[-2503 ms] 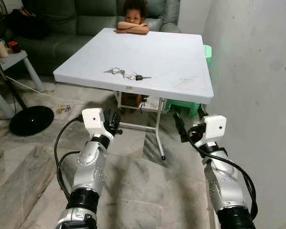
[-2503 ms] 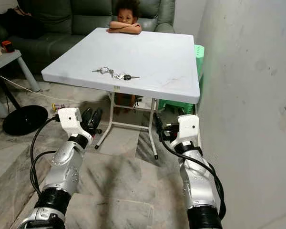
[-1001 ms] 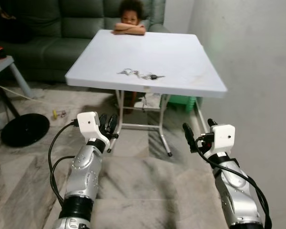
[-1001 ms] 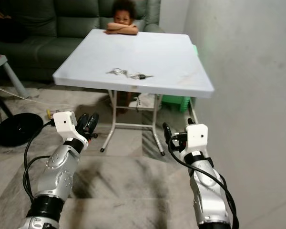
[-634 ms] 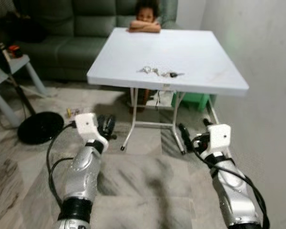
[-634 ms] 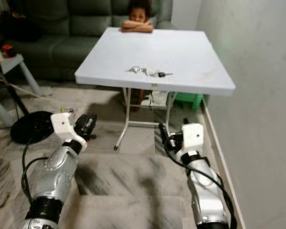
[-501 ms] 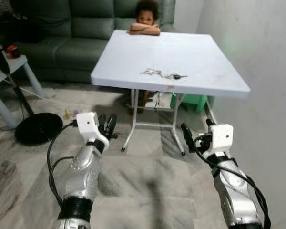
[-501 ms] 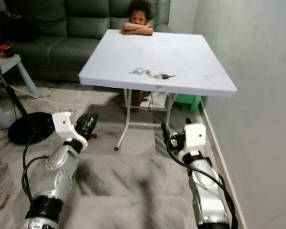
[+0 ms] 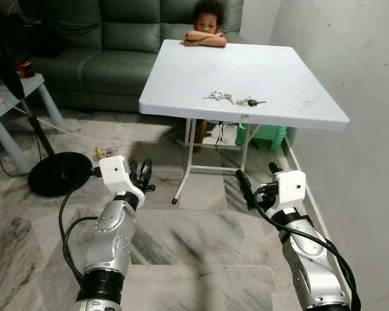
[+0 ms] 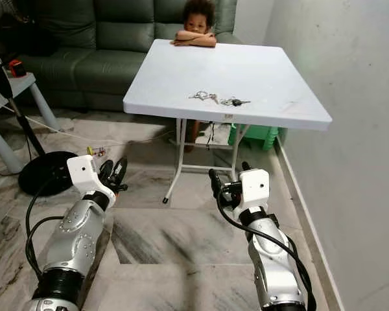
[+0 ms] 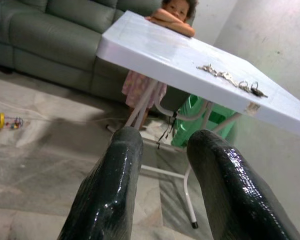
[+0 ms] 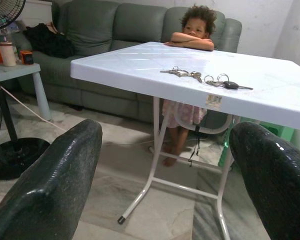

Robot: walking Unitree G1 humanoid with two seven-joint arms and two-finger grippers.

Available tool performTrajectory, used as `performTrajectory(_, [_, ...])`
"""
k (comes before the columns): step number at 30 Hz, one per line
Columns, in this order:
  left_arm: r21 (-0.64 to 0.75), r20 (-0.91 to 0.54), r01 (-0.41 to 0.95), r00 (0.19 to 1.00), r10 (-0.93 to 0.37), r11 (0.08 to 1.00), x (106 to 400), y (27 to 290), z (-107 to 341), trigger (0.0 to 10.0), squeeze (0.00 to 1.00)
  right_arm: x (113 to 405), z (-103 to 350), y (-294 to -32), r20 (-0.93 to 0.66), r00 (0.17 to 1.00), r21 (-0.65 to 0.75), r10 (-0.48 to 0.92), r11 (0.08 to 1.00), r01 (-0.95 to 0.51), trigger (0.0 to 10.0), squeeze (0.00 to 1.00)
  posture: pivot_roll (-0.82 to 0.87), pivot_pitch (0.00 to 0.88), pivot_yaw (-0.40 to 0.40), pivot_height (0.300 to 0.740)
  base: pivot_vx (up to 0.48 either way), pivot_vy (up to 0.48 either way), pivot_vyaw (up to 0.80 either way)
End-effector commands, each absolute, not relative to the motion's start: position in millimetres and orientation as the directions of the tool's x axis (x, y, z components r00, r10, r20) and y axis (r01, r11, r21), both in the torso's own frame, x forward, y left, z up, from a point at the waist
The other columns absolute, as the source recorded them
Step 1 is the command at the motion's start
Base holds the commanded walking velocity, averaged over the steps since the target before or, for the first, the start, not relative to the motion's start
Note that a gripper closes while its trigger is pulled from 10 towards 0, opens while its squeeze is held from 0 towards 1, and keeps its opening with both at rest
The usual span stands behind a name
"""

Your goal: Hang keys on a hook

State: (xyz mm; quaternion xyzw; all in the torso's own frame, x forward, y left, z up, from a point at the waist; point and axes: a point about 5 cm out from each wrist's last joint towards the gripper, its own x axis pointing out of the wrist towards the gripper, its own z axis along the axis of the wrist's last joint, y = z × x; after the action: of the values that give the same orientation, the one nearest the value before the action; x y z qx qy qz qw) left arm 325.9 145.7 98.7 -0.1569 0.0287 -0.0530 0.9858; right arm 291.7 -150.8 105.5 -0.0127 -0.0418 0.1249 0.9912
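Silver arms reach forward, left gripper (image 9: 141, 173) and right gripper (image 9: 259, 181) both spread, short of table (image 9: 181, 78).

We see white folding table (image 9: 292, 78) standing by grey wall (image 9: 369, 71). Person (image 9: 208, 24) leans folded arms on its far edge. Green sofa (image 9: 117, 39) behind. Green stool (image 9: 267, 135) under table. Black fan base (image 9: 59, 173) on marble floor (image 9: 194, 233), beside grey side table (image 9: 13, 107).

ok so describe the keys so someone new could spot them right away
Find the white folding table in front of the green sofa. The keys lie in a loose line near its front edge, the only metal on the top, one with a black head.
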Motion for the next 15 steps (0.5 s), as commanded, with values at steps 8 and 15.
performTrajectory(8, [-0.295, -0.006, 0.16, 0.986, -0.169, 0.942, 325.6, 143.2, 105.0, 10.0, 0.0, 290.6, 109.0, -155.2, 0.091, 0.968, -0.029, 0.233, 0.972, -0.231, 10.0, 0.0, 0.08, 0.0, -0.05, 0.74, 0.0, 0.0, 0.0])
performTrajectory(15, [-0.291, -0.001, 0.166, 0.985, -0.174, 0.942, 324.7, 143.4, 105.8, 10.0, 0.0, 290.0, 108.8, -155.6, 0.089, 0.969, -0.027, 0.229, 0.973, -0.228, 10.0, 0.0, 0.08, 0.0, -0.05, 0.74, 0.399, 0.0, 0.0])
